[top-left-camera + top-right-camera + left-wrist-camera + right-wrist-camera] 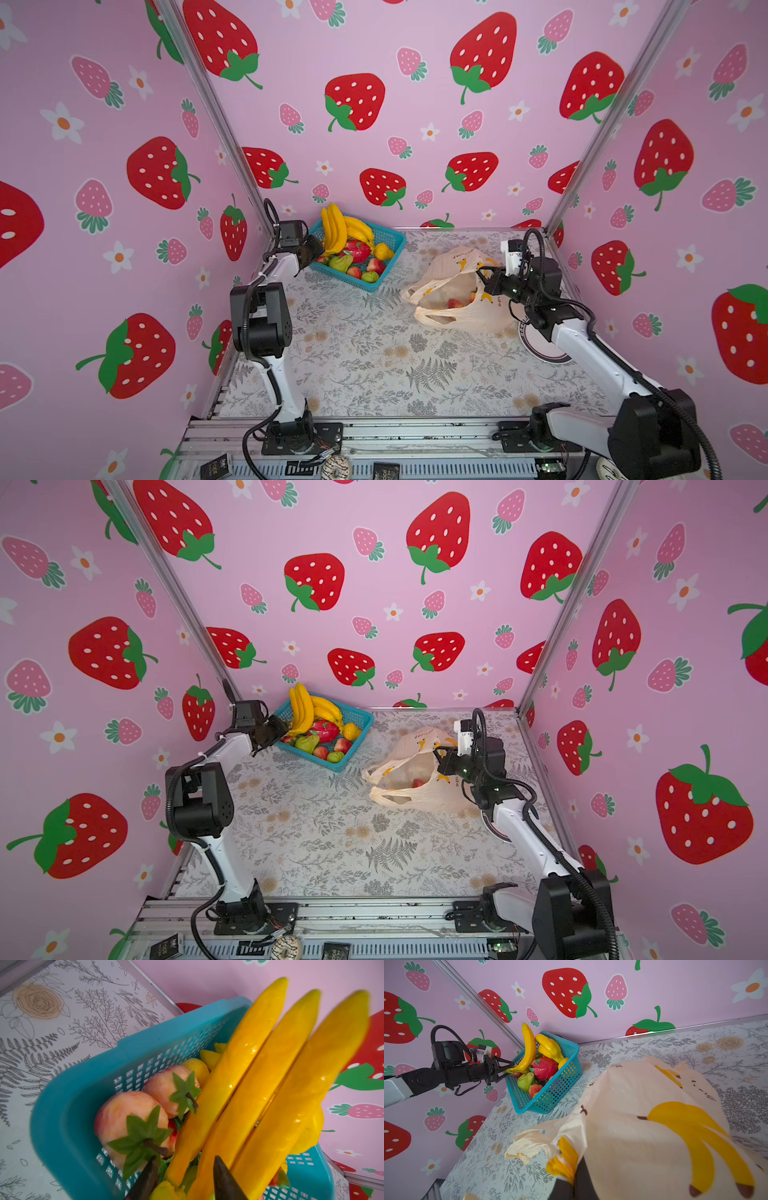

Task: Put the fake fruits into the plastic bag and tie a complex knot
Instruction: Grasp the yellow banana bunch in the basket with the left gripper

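Note:
The fake fruits fill a teal basket at the back left: a standing banana bunch, a dragon fruit, green pears and peach-red fruits. My left gripper is open, its fingers straddling the bunch's stalk end. The plastic bag lies on its side at the right with red fruits inside. My right gripper is shut on its rim. The handle loops lie loose and no knot is in view.
A round pink disc with a dark rim lies under the right arm. The basket sits close to the back wall and the corner post. A doughnut and small dark boxes rest on the front rail.

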`<state>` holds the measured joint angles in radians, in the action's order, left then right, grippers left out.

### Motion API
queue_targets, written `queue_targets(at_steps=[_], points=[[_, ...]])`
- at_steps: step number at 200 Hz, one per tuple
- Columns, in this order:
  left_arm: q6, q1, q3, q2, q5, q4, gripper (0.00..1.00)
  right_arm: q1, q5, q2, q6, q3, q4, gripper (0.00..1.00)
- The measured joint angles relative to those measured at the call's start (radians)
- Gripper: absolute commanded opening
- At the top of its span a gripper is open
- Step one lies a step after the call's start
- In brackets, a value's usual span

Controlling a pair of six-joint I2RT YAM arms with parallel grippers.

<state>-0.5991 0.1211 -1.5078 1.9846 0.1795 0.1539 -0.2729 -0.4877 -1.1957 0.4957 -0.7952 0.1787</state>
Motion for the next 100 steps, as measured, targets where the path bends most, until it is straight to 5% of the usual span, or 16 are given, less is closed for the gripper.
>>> queue_targets(at_steps=[100], points=[[0.003, 0.001, 0.060, -0.051, 0.012, -0.009, 0.21, 0.000, 0.000, 0.000, 0.000, 0.000, 0.000, 0.00]])
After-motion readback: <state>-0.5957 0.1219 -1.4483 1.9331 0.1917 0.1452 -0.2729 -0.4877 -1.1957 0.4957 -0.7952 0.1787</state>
